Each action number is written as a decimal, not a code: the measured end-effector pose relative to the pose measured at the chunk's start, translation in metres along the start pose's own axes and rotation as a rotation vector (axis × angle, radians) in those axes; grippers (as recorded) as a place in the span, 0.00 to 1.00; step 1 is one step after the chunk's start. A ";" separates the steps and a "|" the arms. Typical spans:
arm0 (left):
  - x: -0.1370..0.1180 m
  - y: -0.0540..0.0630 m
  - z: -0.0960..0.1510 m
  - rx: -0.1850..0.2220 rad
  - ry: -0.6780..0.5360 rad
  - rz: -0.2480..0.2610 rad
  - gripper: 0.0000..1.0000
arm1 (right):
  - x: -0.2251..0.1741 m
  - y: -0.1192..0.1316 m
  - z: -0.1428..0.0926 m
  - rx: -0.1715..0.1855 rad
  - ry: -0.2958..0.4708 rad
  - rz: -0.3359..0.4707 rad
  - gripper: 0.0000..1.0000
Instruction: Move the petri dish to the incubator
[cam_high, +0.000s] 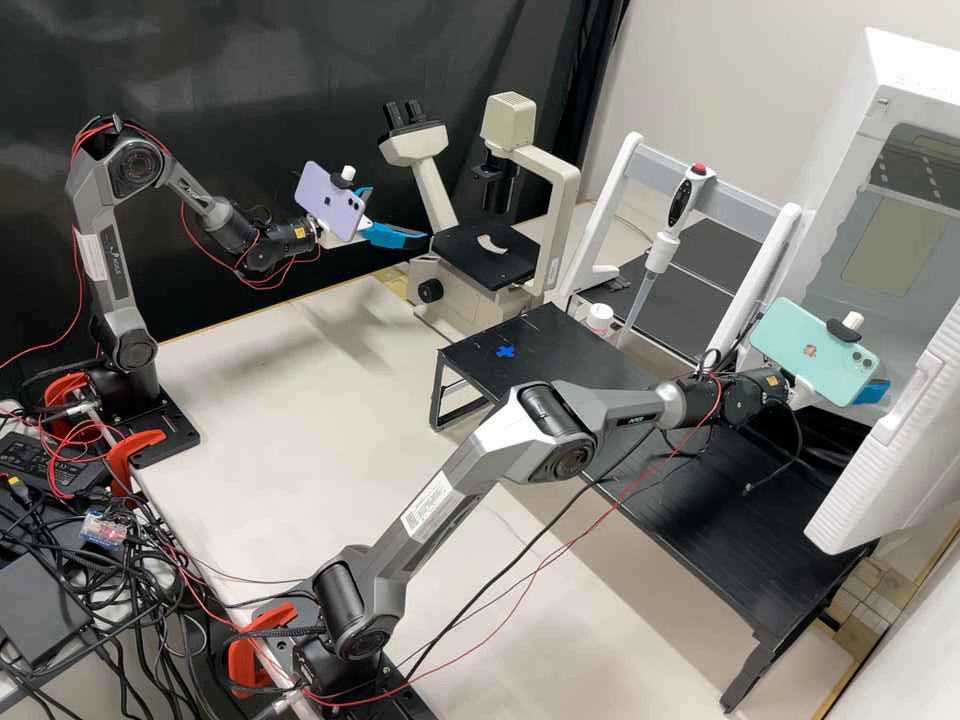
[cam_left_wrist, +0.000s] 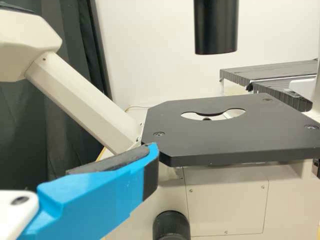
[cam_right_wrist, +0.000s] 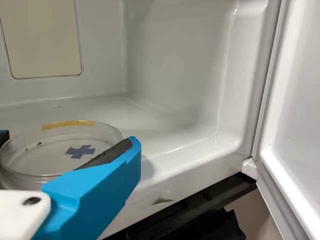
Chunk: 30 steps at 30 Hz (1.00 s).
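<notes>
The incubator (cam_right_wrist: 172, 60) stands open. Near the microscope (cam_left_wrist: 220, 142), the left gripper (cam_high: 399, 215) is unclenched; at the incubator's mouth, the right gripper (cam_right_wrist: 68, 139) has let go of the dish (cam_right_wrist: 42, 152). Placement appears done, calling next for the gripper's withdrawal.

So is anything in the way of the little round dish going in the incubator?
Nothing that I can see: the right gripper has already set the petri dish down just inside the incubator, and the door stands open to the side.
</notes>
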 end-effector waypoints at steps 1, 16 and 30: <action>0.000 0.000 0.000 0.000 0.000 0.000 1.00 | 0.000 0.000 0.000 -0.004 0.000 0.000 1.00; 0.000 0.000 0.000 0.000 0.000 0.000 1.00 | -0.011 0.001 0.003 -0.009 0.007 -0.011 1.00; 0.000 0.000 0.000 0.000 0.000 0.000 1.00 | -0.070 0.017 0.030 0.100 0.031 0.048 1.00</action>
